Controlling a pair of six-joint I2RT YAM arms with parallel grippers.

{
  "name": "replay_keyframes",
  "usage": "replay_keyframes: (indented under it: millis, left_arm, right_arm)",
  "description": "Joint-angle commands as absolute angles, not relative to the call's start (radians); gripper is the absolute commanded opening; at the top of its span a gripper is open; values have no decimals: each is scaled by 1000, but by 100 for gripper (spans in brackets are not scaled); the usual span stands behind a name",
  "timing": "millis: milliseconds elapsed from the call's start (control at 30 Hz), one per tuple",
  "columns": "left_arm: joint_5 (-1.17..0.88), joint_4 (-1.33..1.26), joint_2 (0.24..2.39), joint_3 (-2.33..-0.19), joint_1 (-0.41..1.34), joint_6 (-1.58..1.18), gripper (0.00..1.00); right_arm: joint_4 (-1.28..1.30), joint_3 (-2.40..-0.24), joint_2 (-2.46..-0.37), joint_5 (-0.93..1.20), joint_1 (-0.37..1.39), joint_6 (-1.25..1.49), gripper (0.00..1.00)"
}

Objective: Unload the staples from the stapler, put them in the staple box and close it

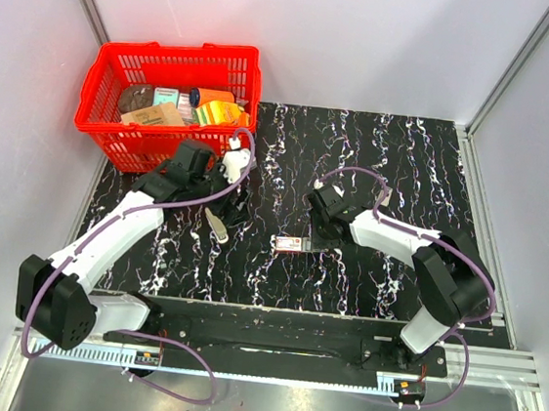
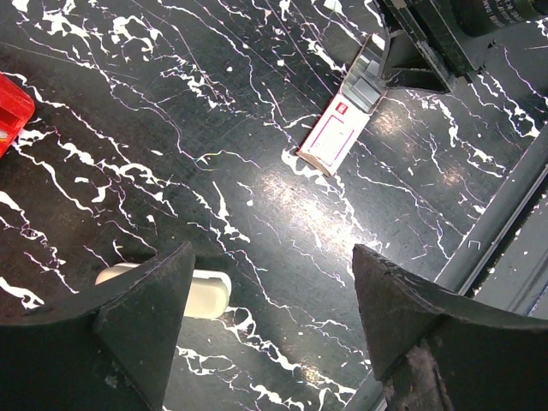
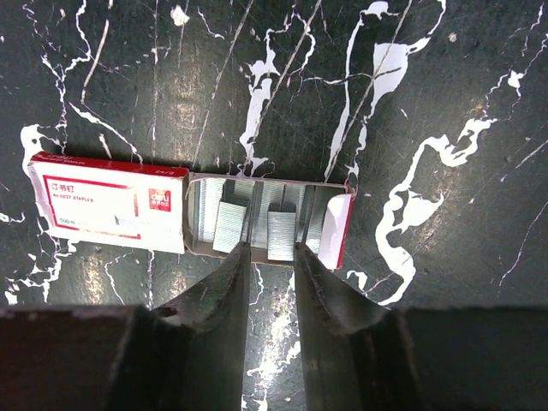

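A pale beige bar-like thing [image 1: 218, 227], the stapler by its look, lies on the black marbled table just below my left gripper [image 1: 230, 186]. In the left wrist view the stapler [image 2: 205, 294] is partly hidden behind the left finger. My left gripper [image 2: 272, 257] is wide open and empty above the table. My right gripper [image 3: 272, 248] hangs over the open tray [image 3: 257, 218] of a red-and-white staple packet [image 1: 290, 244]. Its fingers stand narrowly apart at the tray's near edge, gripping nothing.
A red basket [image 1: 101, 124] holding several packaged goods stands at the back left, close behind the left gripper. The packet's sleeve [image 3: 107, 201] lies left of its tray, and the packet also shows in the left wrist view [image 2: 334, 137]. A metal rail [image 1: 341, 322] runs along the table's near edge.
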State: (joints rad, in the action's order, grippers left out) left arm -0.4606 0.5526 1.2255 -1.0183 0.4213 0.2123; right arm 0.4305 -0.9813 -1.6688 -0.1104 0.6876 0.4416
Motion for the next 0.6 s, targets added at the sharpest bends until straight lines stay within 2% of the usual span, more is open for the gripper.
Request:
replay_keyframes:
  millis: [0,300,567]
  left_arm:
    - [-436,526,1203,-1006,440,241,79]
    - [-335,488,1288,-994,515,311,79]
    - [-226,381,1433,-960,574,403,79]
  right_arm:
    - [419,-1014,-1617,-95,695,440,31]
    - [480,-1017,-1456,-190,658,439,21]
    - [401,-885,-1462,-5,493,495,20]
